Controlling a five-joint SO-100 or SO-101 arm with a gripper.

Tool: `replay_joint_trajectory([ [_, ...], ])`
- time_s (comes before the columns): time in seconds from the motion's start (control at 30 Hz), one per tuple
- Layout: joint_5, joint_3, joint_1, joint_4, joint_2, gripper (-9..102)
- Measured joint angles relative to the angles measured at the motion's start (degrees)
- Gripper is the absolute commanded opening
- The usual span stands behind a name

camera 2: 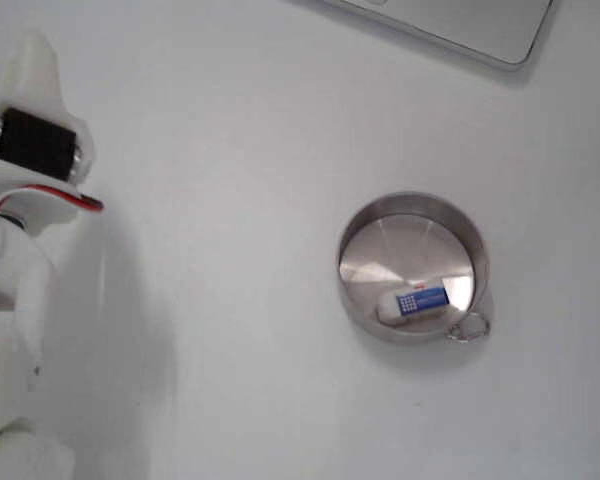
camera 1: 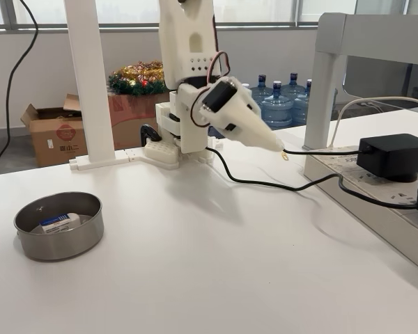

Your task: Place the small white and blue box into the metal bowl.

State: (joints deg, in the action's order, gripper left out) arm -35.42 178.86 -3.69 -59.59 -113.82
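Folded back near its base, the gripper [camera 1: 275,144] hangs well above the table [camera 1: 216,264], its 2 fingers drawn together to a point and holding nothing. Well apart from it, the box [camera 1: 60,222] lies flat inside the bowl [camera 1: 58,243], blue face up, close to the wall by the wire ring [camera 2: 468,327]. To my eye the placing is done. What remains is for the arm to park without swinging low toward the bowl or catching the black cable [camera 1: 265,182].
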Motion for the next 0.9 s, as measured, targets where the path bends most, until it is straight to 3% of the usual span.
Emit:
replay_joint_trajectory([
  [0.17,20.65,1.14,-2.02,1.85,-6.24,-3],
  [0.33,37.79,1.23,-3.78,14.15,-15.91,-3],
  [0.9,40.96,2.64,-7.03,79.37,-58.10,-3],
])
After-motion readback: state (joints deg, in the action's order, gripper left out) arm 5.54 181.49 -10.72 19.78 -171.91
